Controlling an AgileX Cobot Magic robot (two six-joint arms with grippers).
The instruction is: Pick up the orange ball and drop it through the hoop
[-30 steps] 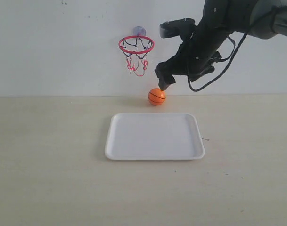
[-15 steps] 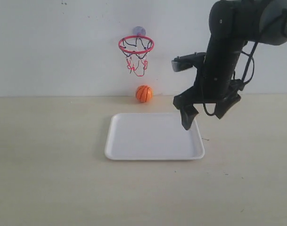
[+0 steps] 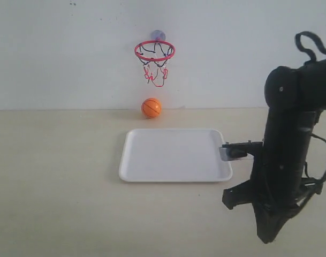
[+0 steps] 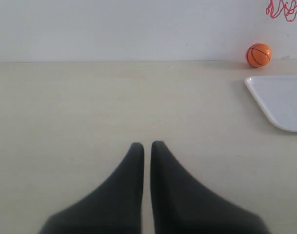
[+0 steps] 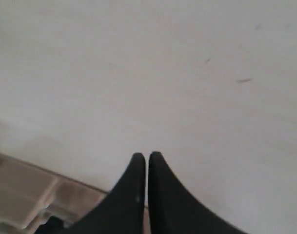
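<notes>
The orange ball (image 3: pixel 151 107) lies on the table at the foot of the back wall, just below and slightly left of the hoop (image 3: pixel 154 51), whose red ring and net hang from a suction cup. The ball (image 4: pixel 259 54) and the net's lower strings (image 4: pixel 282 9) also show in the left wrist view. My right gripper (image 3: pixel 267 237) points down at the front right, far from the ball; its jaws (image 5: pixel 147 155) are shut and hold nothing. My left gripper (image 4: pixel 147 145) is shut and empty over bare table, out of the exterior view.
A white tray (image 3: pixel 173 178) lies flat in the middle of the table, in front of the ball; its corner (image 4: pixel 280 97) shows in the left wrist view. The table's edge (image 5: pixel 65 178) runs under my right gripper, with floor beyond it.
My right arm has swung away from the ball, down and forward to the front right. The ball has rolled left along the wall.
</notes>
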